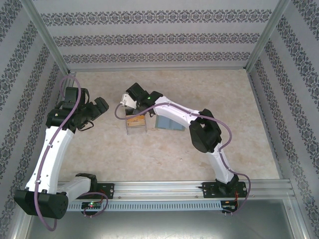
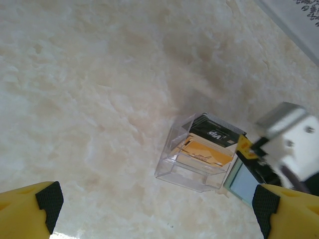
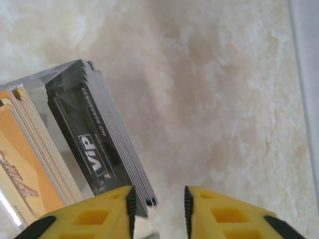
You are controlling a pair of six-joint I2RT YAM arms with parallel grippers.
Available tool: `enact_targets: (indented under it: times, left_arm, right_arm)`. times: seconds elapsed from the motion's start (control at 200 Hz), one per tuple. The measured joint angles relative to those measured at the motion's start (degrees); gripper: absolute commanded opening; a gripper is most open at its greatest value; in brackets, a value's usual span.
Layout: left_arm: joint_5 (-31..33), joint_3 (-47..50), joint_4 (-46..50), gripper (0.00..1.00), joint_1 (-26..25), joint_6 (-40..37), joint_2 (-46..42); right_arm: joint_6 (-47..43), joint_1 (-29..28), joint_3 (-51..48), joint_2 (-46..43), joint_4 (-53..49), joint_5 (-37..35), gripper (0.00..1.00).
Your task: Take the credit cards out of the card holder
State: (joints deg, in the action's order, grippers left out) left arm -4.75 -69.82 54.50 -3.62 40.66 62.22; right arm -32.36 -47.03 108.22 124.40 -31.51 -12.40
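The card holder (image 1: 168,123) lies flat on the table (image 1: 209,89), just right of a clear box (image 1: 135,129) and partly under the right arm's (image 1: 175,112) white forearm, which crosses above it and blocks part of it from the overhead camera. Whether any card sits inside it cannot be told. The box stands near the middle of the table with orange cards (image 1: 134,120) in it, and patterned walls (image 1: 159,35) close the space in on three sides.

The right pincer (image 1: 133,110) hangs over the far end of the box. The left pincer (image 1: 94,114) is well apart, off to the left over bare table.

The left wrist camera shows the left pincer (image 2: 159,214) spread wide with nothing between its yellow fingers (image 2: 30,214). It also shows the box (image 2: 182,174) from the side, with black cards (image 2: 214,130) marked VIP behind the orange cards (image 2: 205,152), and a strip of the card holder (image 2: 244,183) just beside the box.

The right wrist camera gives the close view. The right pincer (image 3: 158,209) is parted by a narrow gap and grips nothing, with bare table showing through. The stack of black cards (image 3: 92,144) stands on edge just off its left finger (image 3: 107,214), and the orange cards (image 3: 22,159) stand further left inside the box (image 3: 35,79).
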Motion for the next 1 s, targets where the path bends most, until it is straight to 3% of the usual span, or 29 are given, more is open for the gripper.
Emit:
enact_targets:
  times: [0.27,0.3,0.425,0.44,0.455,0.625,0.814,0.999]
  left_arm:
    - [-0.5,1.7,-4.8,1.00,0.0,-2.4,2.6]
    - [-0.3,1.8,-5.4,1.00,0.0,-2.7,3.1]
    - [2.1,3.5,-9.8,1.00,0.0,-3.5,5.4]
    - [2.4,4.0,-10.6,1.00,0.0,-3.5,5.6]
    - [2.8,4.6,-11.6,0.99,0.0,-3.7,5.7]
    - [8.9,13.9,-22.1,0.99,0.0,-6.4,8.5]
    - [18.1,19.6,-33.3,0.99,0.0,-13.2,17.4]
    - [24.5,22.6,-46.6,0.99,0.0,-21.3,25.7]
  right_arm:
    - [14.3,4.2,-18.0,-21.4,9.9,-0.2,0.70]
    - [16.1,5.1,-20.4,-24.0,11.1,-0.2,0.83]
    - [23.6,10.7,-32.3,-34.9,16.1,-0.2,0.85]
    - [24.5,11.4,-33.6,-36.1,16.5,-0.3,0.95]
    - [25.3,12.3,-35.3,-37.4,17.1,-0.2,0.98]
    - [32.7,21.0,-51.1,-49.8,21.6,-1.2,0.98]
    - [38.1,33.1,-66.5,-62.5,25.7,-2.1,0.98]
    - [39.7,42.0,-78.3,-66.4,33.1,-3.5,0.98]
